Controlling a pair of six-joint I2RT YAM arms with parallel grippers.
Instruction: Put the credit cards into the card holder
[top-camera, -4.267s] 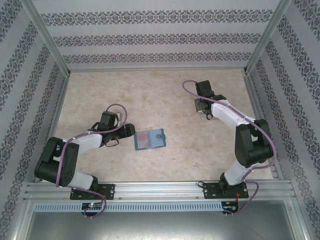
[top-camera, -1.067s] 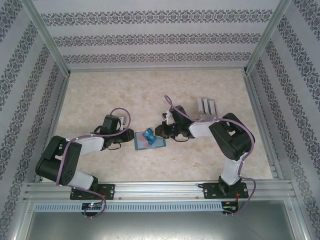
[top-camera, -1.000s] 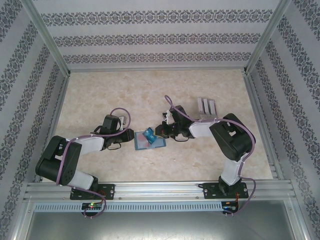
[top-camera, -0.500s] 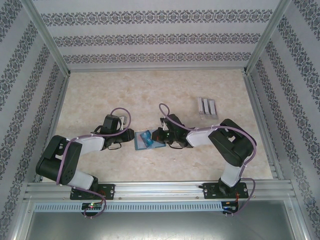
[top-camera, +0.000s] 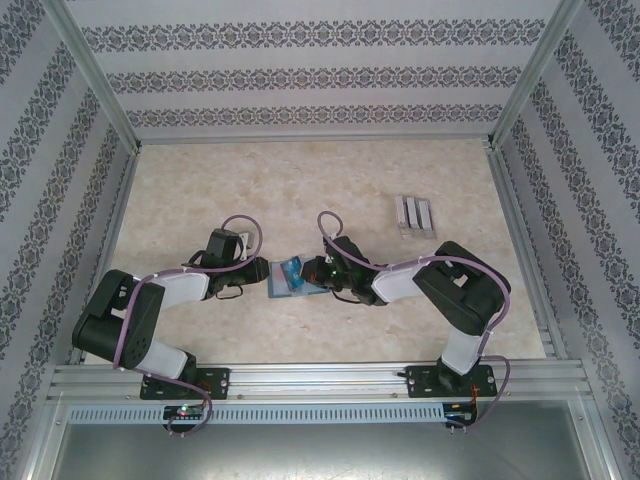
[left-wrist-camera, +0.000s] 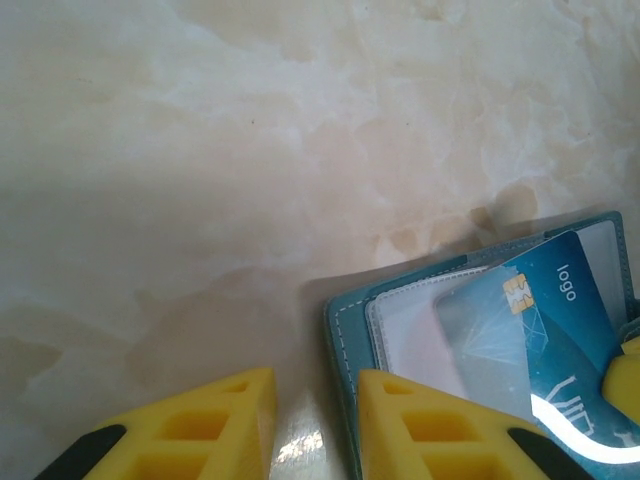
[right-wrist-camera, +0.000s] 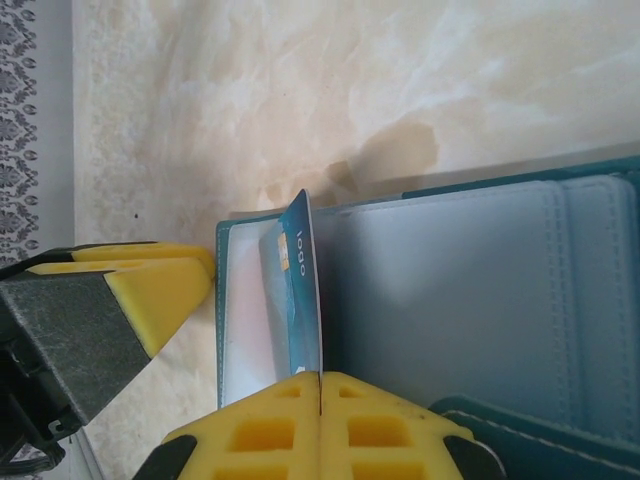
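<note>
Card holder (right-wrist-camera: 470, 270) open and flat on the counter (top-camera: 300, 180), a touch near of centre, squeezed between the two arms. Teal rim outside, paler blue-grey leaves inside, a clear pocket at its left end.

Over to the right gripper (right-wrist-camera: 318, 378), on the right side of the card holder. Fingers (right-wrist-camera: 255, 430) clenched hard, yellow pads pressed together, grasping the blue credit card (left-wrist-camera: 560, 325) by one long edge. Stands on edge in the right wrist view, chip and the word "logo" on its left face, poised over the clear pocket. Slants across that same pocket in the left wrist view, its left part hazy as if behind the film. Cannot tell how far inside, if at all.

Now the left gripper (left-wrist-camera: 315, 385), low at the card holder's left end. Fingers (left-wrist-camera: 430, 430) released, a narrow gap between them, bare counter showing through that gap. One finger over the left edge of the teal rim, touching it; the other off the card holder, above plain counter. Grasps nothing.

Far right, well apart from all this, clear stand (top-camera: 414, 215) with its slots, close to the right wall.
</note>
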